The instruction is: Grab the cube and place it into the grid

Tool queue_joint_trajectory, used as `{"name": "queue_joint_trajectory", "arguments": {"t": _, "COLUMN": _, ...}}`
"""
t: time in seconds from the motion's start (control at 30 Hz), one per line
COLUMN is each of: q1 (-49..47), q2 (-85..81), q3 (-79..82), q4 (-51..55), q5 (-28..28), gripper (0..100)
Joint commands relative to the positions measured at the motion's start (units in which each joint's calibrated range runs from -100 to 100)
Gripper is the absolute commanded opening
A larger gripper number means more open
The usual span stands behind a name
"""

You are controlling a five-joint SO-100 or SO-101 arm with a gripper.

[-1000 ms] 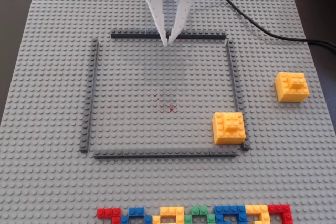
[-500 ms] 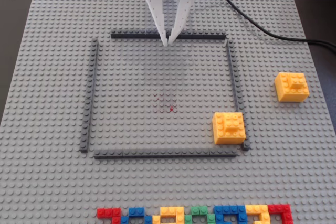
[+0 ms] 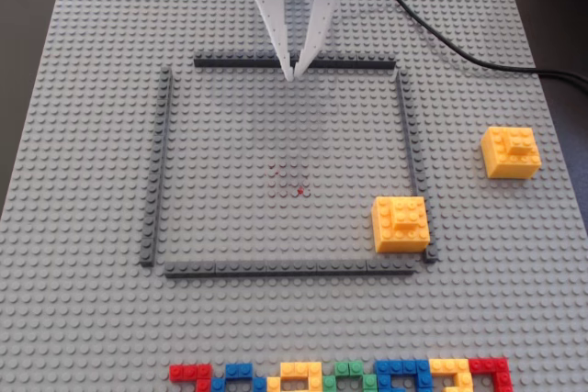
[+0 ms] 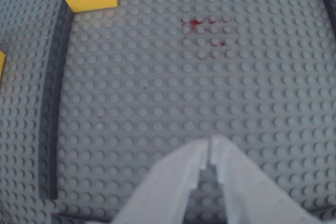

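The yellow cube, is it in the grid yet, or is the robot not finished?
A yellow cube already sits in the grid's corner. The end effector is shut and empty above the far strip. A second yellow cube lies outside, if it counts.

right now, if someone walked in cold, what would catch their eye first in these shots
Two bright yellow blocks stand out on the grey baseplate in the fixed view: one sits in the lower right corner of the dark strip square, the other lies outside it to the right. The white pincer hangs closed and empty over the square's far edge, and a multicoloured brick row lines the near edge.
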Motion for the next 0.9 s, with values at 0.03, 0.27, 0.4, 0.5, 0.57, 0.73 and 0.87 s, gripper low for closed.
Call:
{"name": "queue_joint_trajectory", "arguments": {"t": 0.03, "q1": -0.2, "q2": -2.0, "q3": 0.5, "q4": -0.7, "q5": 0.4, "gripper": 0}}
{"name": "queue_joint_trajectory", "arguments": {"t": 0.27, "q1": -1.0, "q2": 1.7, "q3": -1.9, "q4": -2.0, "q5": 0.5, "gripper": 0}}
{"name": "queue_joint_trajectory", "arguments": {"t": 0.4, "q1": -2.8, "q2": 6.5, "q3": -6.9, "q4": -2.2, "q5": 0.5, "gripper": 0}}
{"name": "queue_joint_trajectory", "arguments": {"t": 0.5, "q1": -4.9, "q2": 10.3, "q3": -11.3, "q4": -2.2, "q5": 0.2, "gripper": 0}}
{"name": "queue_joint_trajectory", "arguments": {"t": 0.57, "q1": -6.6, "q2": 12.8, "q3": -14.2, "q4": -2.0, "q5": -0.1, "gripper": 0}}
{"name": "queue_joint_trajectory", "arguments": {"t": 0.73, "q1": -10.5, "q2": 18.8, "q3": -23.4, "q4": -0.1, "q5": -1.6, "gripper": 0}}
{"name": "queue_joint_trajectory", "arguments": {"t": 0.87, "q1": -13.2, "q2": 24.3, "q3": -31.4, "q4": 2.0, "q5": -2.9, "gripper": 0}}
